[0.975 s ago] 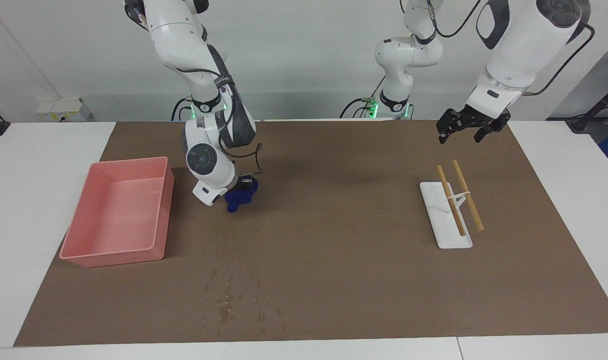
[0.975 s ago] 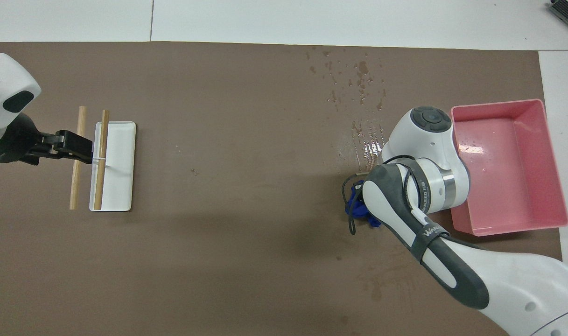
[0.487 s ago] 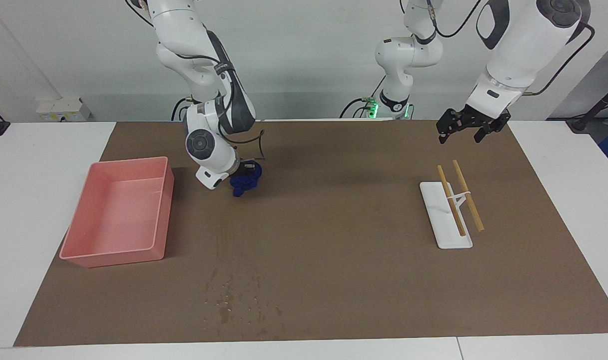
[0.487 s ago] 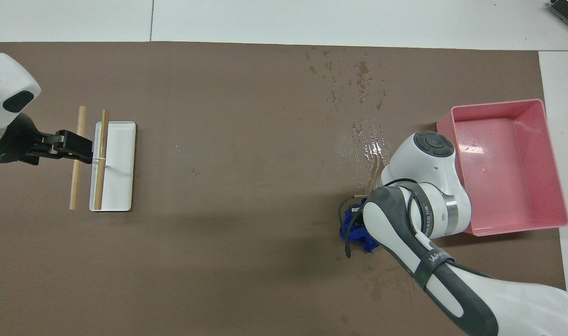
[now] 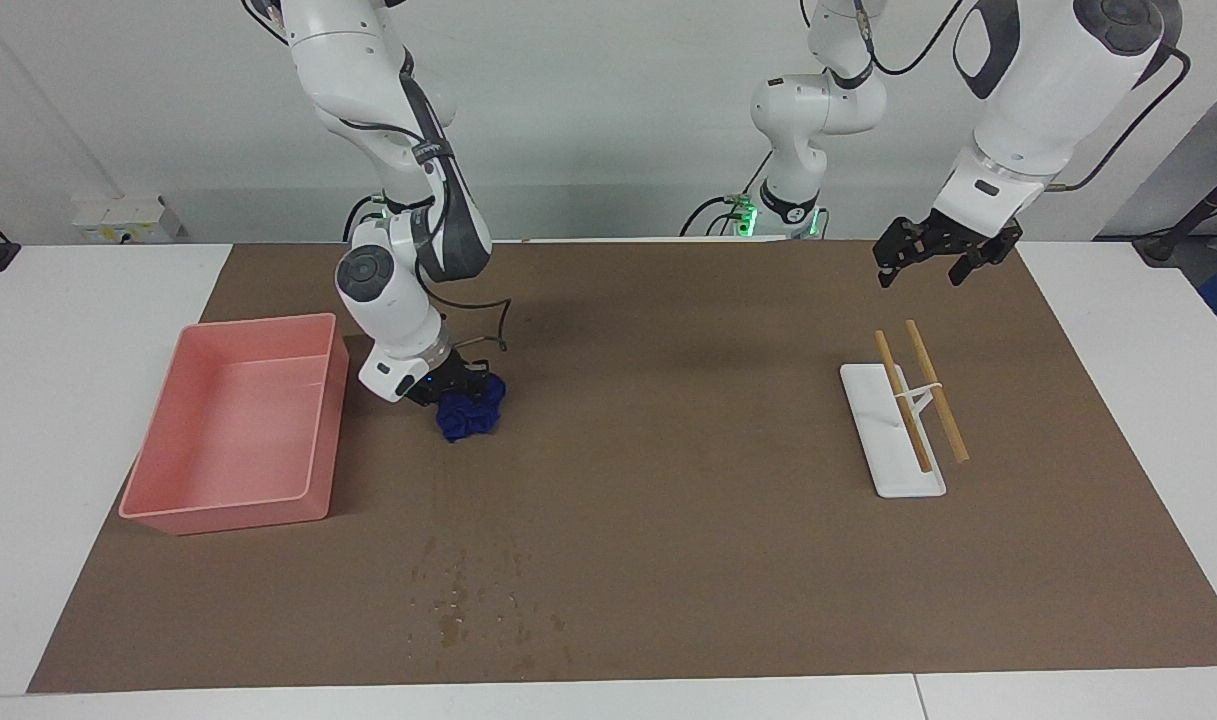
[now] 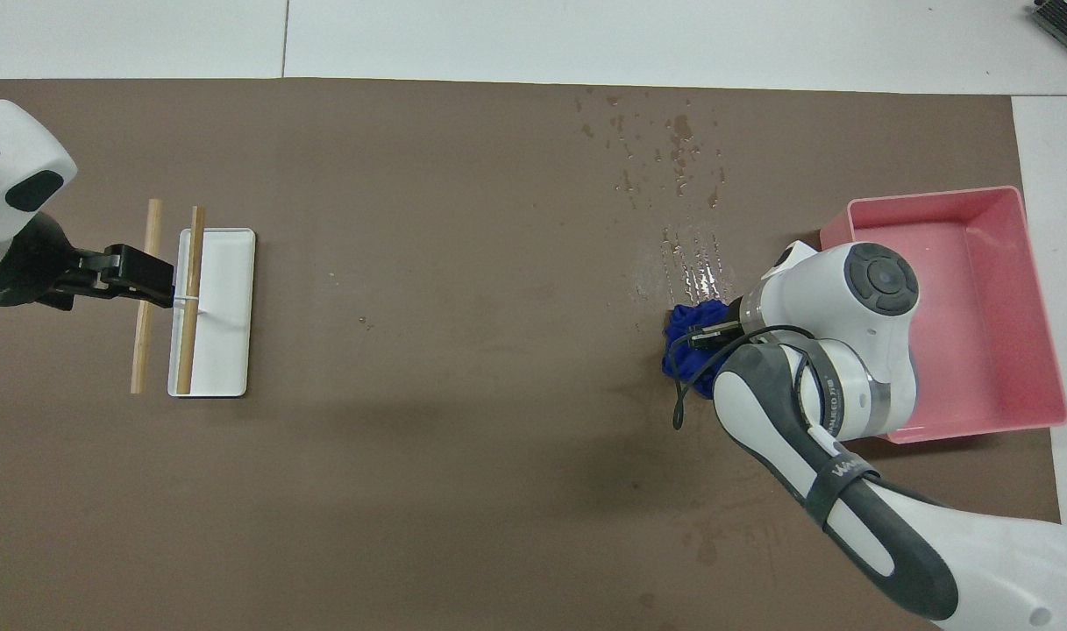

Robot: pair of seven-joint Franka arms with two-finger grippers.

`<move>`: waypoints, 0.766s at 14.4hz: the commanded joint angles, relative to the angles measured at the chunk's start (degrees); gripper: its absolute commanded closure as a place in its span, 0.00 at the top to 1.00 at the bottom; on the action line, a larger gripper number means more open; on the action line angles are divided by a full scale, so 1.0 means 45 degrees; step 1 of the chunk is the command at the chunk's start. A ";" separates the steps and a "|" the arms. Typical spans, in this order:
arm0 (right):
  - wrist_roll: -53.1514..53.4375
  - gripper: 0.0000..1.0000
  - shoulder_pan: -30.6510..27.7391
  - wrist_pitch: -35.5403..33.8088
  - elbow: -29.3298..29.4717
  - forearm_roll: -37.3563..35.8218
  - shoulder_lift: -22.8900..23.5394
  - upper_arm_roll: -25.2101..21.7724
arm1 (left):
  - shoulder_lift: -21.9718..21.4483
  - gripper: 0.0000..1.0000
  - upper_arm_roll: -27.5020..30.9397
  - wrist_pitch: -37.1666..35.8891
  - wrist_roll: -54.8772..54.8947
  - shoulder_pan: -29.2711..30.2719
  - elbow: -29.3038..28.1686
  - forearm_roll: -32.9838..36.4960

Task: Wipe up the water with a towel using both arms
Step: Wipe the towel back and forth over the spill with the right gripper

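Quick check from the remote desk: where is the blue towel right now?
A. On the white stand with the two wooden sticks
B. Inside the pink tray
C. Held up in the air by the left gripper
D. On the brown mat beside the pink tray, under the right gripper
D. The towel lies bunched on the brown mat beside the pink tray, with the right gripper down on it; the left gripper hangs over the white stand, holding nothing.

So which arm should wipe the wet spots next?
The right arm, I'd say: the right gripper is on the towel beside the pink tray, with the water farther from the robots. The left gripper waits over the mat near the rack.
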 commanded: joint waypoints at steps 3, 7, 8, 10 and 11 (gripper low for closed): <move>-0.1165 0.00 -0.0643 0.1709 0.1867 -0.0690 0.2022 0.0083 | -0.0264 1.00 0.0076 0.0167 0.0015 -0.0061 -0.0347 0.0176; -0.1204 0.00 -0.0604 0.2122 0.3760 -0.0806 0.3508 0.0083 | -0.0264 1.00 0.0076 0.0167 0.0015 -0.0080 -0.0347 0.0176; -0.1243 0.00 -0.0623 0.2122 0.4152 -0.1078 0.3665 0.0083 | -0.0264 1.00 0.0076 0.0167 0.0015 -0.0061 -0.0347 0.0176; -0.1399 0.00 -0.0740 0.2122 0.4700 -0.1684 0.3939 0.0083 | -0.0283 1.00 0.0076 0.0167 0.0015 -0.0061 -0.0347 0.0176; -0.1399 0.00 -0.0799 0.2199 0.4819 -0.1647 0.4075 0.0103 | -0.0264 1.00 0.0076 0.0167 0.0015 -0.0080 -0.0347 0.0176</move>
